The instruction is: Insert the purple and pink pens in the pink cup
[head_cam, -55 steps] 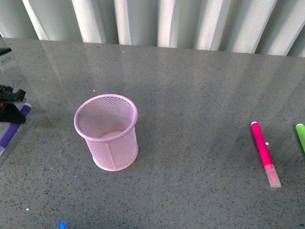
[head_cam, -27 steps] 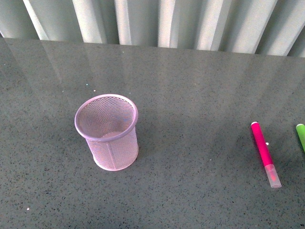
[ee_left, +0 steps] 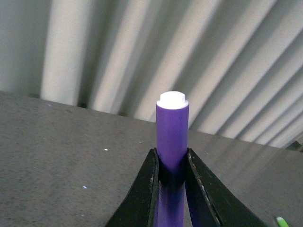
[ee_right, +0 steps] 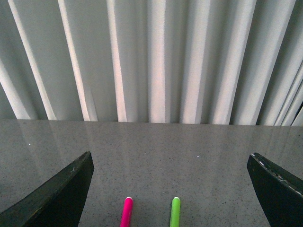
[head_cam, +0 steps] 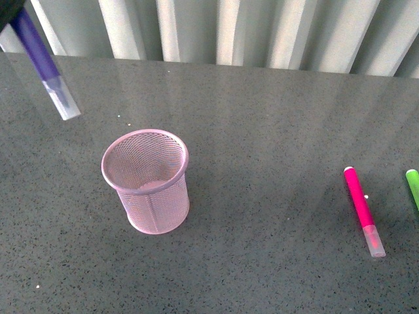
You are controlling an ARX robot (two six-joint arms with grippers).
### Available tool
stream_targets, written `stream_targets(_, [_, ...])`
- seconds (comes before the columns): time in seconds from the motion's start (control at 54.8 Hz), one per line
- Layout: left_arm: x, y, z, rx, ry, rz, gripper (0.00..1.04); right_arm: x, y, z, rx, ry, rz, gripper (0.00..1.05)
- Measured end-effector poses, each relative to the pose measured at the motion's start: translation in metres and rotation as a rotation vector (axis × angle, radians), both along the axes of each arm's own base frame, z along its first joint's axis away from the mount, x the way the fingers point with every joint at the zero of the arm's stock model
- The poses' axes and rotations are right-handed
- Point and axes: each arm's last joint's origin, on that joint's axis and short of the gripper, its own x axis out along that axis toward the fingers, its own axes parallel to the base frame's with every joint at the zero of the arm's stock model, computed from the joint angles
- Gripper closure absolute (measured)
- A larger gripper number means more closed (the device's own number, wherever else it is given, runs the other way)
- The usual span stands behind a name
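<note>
Jaws of the left claw [ee_left: 171,153] are squeezing the purple pen [ee_left: 172,125] by its barrel, its white end sticking out past them. That pen is hanging tilted in the air, pale cap end lowest, showing up and left of the pink cup [head_cam: 147,183], which is standing upright on the grey table [head_cam: 275,118]. The right claw [ee_right: 169,158] is gaping wide, gripping nothing. Well right of the cup, the pink pen [head_cam: 363,210] and green pen [head_cam: 413,186] are lying apart on the table.

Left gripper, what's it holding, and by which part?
The left gripper clamps the purple pen by its barrel, near the white end. The right gripper is open, holding nothing.
</note>
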Motion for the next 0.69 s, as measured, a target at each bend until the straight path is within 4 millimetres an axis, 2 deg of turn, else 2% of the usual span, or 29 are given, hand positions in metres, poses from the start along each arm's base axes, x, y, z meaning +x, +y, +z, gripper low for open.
stream_targets(0.384, [0.007,-0.023,-0.012,-0.042,0.013,-0.153,0.92,0.000,0.000,0.000,0.000,0.000,0.000,0.07])
stream_targets(0.694, [0.008,-0.027,-0.025,-0.038,0.059,-0.167,0.92,0.000,0.000,0.000,0.000,0.000,0.000,0.07])
